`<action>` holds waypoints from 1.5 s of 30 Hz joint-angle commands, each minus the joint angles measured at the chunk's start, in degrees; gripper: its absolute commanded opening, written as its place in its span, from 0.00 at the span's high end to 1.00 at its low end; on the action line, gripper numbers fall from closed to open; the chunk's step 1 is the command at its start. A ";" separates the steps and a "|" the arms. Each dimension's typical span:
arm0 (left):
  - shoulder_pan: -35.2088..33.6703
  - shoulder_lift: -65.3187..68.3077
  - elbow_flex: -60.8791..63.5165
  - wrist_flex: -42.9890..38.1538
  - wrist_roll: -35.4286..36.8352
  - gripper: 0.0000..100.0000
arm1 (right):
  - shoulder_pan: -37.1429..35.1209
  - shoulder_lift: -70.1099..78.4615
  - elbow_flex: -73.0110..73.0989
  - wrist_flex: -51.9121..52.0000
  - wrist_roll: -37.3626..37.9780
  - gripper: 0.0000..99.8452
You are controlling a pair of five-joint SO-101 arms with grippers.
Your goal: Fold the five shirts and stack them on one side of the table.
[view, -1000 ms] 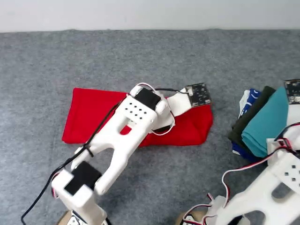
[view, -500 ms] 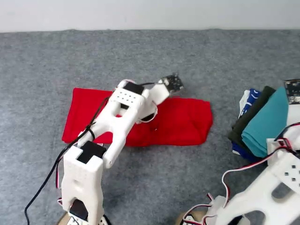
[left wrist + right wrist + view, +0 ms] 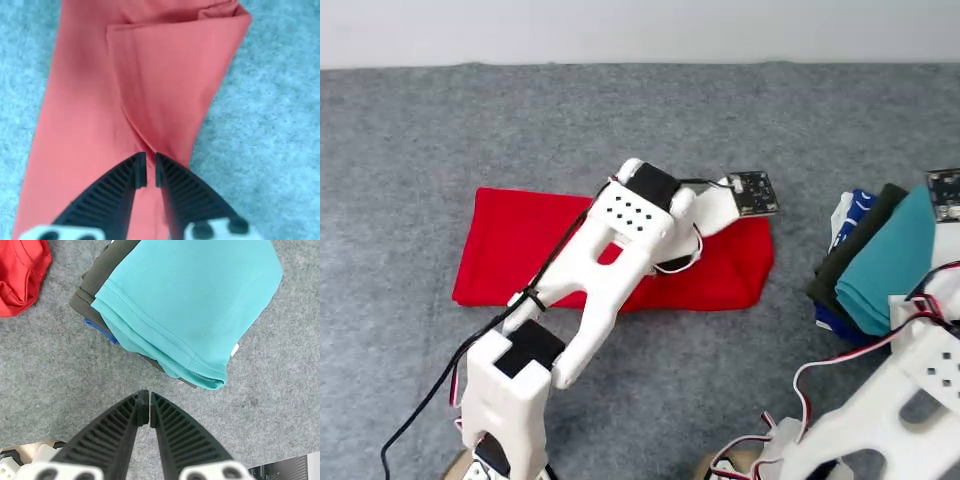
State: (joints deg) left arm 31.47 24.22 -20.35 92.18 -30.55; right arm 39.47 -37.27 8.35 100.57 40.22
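Tool (image 3: 146,165) back over red shirt (image 3: 500,250), right end

White printed arms (image 3: 610,260), black motors (image 3: 655,186), ridged black fingers (image 3: 116,190) (red-and-white wiring (image 3: 796,383))

The red folded cloth shirt (image 3: 520,245) is lying lengthwise across the middle of the grey felt-covered table (image 3: 620,120). The stack of folded shirts (image 3: 890,260) is sitting apart to its right, by the table's right edge. The left gripper (image 3: 146,167) is hanging over the red shirt's right half, and the right gripper (image 3: 146,402) is hovering over bare table just in front of the stack.
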 commanded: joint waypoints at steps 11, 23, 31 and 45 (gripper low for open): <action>-10.02 12.40 3.56 -10.90 -0.35 0.96 | 0.48 -1.36 -0.26 2.24 0.00 0.99; -8.35 5.80 3.56 -10.90 -0.35 0.96 | 0.48 -1.36 -0.35 2.24 0.26 0.99; -4.31 -7.56 4.00 -5.45 0.00 0.96 | 0.48 -1.36 -0.35 2.24 0.09 0.99; -8.35 11.08 8.92 -12.22 -0.26 0.96 | 0.48 -1.36 -0.35 2.24 0.09 0.99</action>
State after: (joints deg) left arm 25.32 33.01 -11.30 82.77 -30.37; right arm 39.47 -37.27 8.35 100.57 40.22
